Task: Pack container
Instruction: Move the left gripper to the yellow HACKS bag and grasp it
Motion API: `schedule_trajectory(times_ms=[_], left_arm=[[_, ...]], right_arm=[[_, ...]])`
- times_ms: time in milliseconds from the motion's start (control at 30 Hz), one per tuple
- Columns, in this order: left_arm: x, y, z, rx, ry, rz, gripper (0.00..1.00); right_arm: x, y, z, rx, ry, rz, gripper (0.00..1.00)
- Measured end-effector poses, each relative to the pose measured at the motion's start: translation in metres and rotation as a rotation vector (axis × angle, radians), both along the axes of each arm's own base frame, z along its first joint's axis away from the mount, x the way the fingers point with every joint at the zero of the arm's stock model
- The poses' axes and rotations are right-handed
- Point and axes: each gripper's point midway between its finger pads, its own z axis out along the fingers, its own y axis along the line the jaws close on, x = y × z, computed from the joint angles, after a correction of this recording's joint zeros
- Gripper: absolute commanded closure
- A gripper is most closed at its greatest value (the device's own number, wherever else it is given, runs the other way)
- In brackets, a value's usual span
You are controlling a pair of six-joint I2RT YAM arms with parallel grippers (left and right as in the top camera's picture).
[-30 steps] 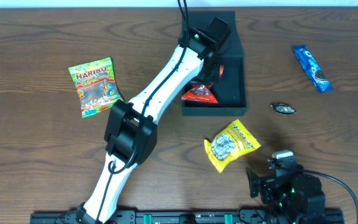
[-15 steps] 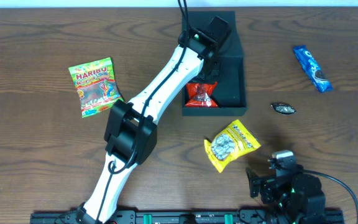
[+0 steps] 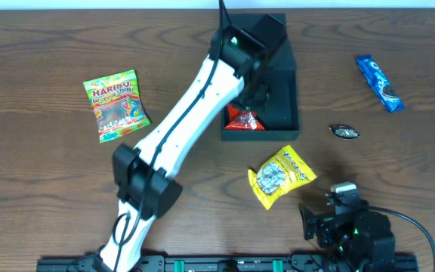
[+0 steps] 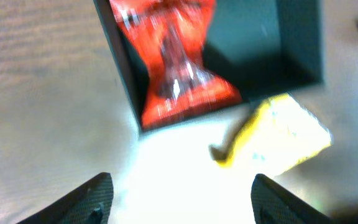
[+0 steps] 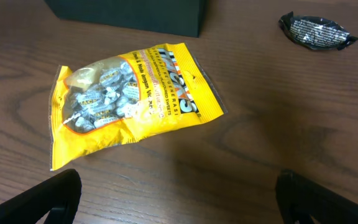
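Note:
The container [image 3: 282, 83] is a dark square box at the table's back centre, its flap lid [image 3: 266, 29] standing open at the far side. A red snack packet [image 3: 243, 119] lies in its near left corner, and in the left wrist view the red packet [image 4: 178, 59] rests free against the container wall [image 4: 303, 43]. Above the box interior hangs my left gripper [image 3: 255, 89], open, with nothing between its fingers [image 4: 98, 194]. My right gripper [image 5: 179, 200] stays low at the front right, open over bare wood, just short of a yellow candy bag [image 5: 123, 93].
On the left lies a Haribo packet [image 3: 115, 106]. The yellow bag [image 3: 282, 175] sits just in front of the container. A small dark packet [image 3: 344, 132] and a blue Oreo packet [image 3: 380, 83] lie to the right. My left arm [image 3: 180, 128] crosses the table diagonally.
My left gripper opened and let go of the red packet, which now lies in the container. The left arm's elbow swung left and the wrist pulled back.

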Motion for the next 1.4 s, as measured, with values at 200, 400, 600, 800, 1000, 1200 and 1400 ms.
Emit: schedule_trajectory(times_ms=[200, 400, 600, 800, 1000, 1200, 1400], left_arm=[[-0.057, -0.024, 0.009, 0.083, -0.007, -0.189, 0.25], [-0.11, -0.056, -0.02, 0.196, -0.031, -0.38, 0.1], [-0.12, -0.051, -0.061, 0.268, 0.019, -0.404, 0.05], [-0.122, -0.046, -0.107, 0.279, 0.067, -0.467, 0.05], [-0.13, -0.055, -0.127, 0.226, 0.098, -0.581, 0.05], [-0.125, -0.077, -0.128, 0.143, 0.048, -0.678, 0.05], [-0.118, -0.094, -0.128, 0.086, -0.005, -0.727, 0.05]], right_arm=[[0.0, 0.0, 0.0, 0.0, 0.0, 0.0, 0.01], [0.0, 0.0, 0.0, 0.0, 0.0, 0.0, 0.01], [0.0, 0.0, 0.0, 0.0, 0.0, 0.0, 0.01], [0.0, 0.0, 0.0, 0.0, 0.0, 0.0, 0.01], [0.0, 0.0, 0.0, 0.0, 0.0, 0.0, 0.01], [0.0, 0.0, 0.0, 0.0, 0.001, 0.0, 0.01], [0.0, 0.0, 0.0, 0.0, 0.0, 0.0, 0.01]])
